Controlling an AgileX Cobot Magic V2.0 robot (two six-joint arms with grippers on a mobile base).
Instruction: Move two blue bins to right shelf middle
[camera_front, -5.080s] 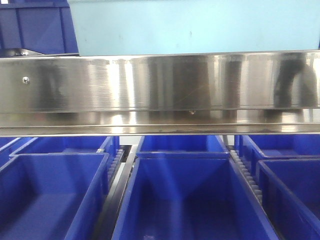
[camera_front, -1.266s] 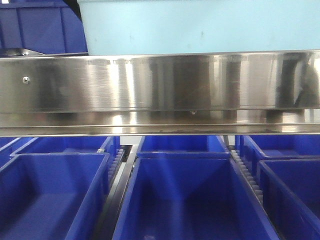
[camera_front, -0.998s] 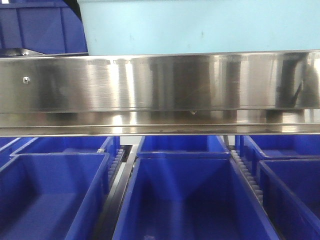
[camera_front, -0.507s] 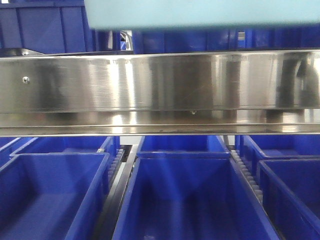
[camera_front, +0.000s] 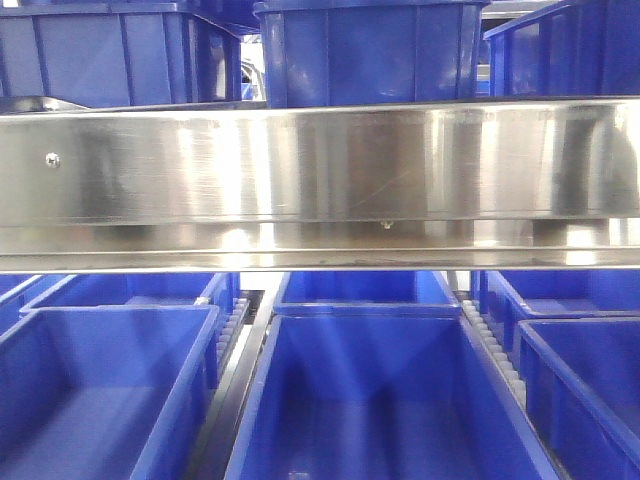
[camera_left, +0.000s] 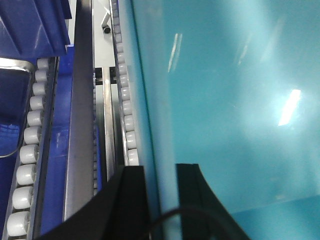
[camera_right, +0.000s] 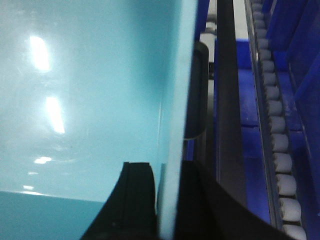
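Bottom of each wrist frame: left gripper (camera_left: 159, 167) and right gripper (camera_right: 162, 165) clamp opposite walls of the pale blue bin (camera_left: 225, 100), which fills the frames' inner halves. Roller tracks (camera_left: 28, 137) run behind. Front view: dark blue bins (camera_front: 370, 400) beneath a steel rail (camera_front: 320, 170).

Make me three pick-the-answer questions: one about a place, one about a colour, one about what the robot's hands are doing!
1. Where is the steel bar? A) under all bins B) between upper and lower dark blue bins C) inside a bin
2. What colour is the held bin? A) light blue B) red C) yellow
3. What are the left gripper and right gripper doing? A) hanging open B) waving about C) pinching its wall
Answers: 1 B, such bins show above and below it; 2 A, both wrist views show it; 3 C, fingers flank the wall.
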